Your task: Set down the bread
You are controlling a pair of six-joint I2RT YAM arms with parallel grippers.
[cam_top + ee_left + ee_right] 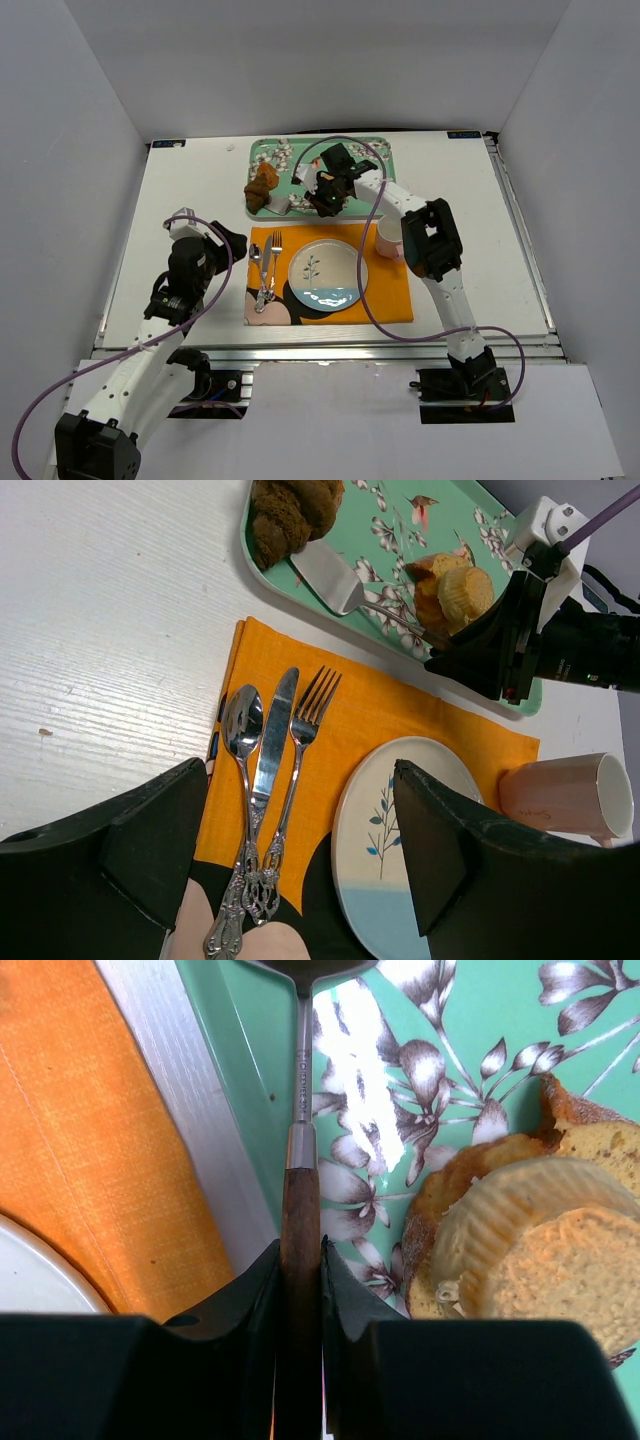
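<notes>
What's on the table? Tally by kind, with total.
Pastries (dark brown croissant, pale bun, orange-brown oval, browned bread piece): 4
Silver spoon, knife, fork: 3
Wooden-handled server: 1
Round white-blue plate: 1
Pink cup: 1
Green floral tray: 1
Orange cloth placemat: 1
Total: 12

White bench, wood-grain surface, metal rail on near edge. Plain pale grey walls on 3 sides. Even light.

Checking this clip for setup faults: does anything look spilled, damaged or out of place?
Nothing spilled or damaged. The bread lies on the tray, with the server beside it, handle clamped in the right gripper. Only quibble: the spoon, knife and fork handles crowd together.
</notes>
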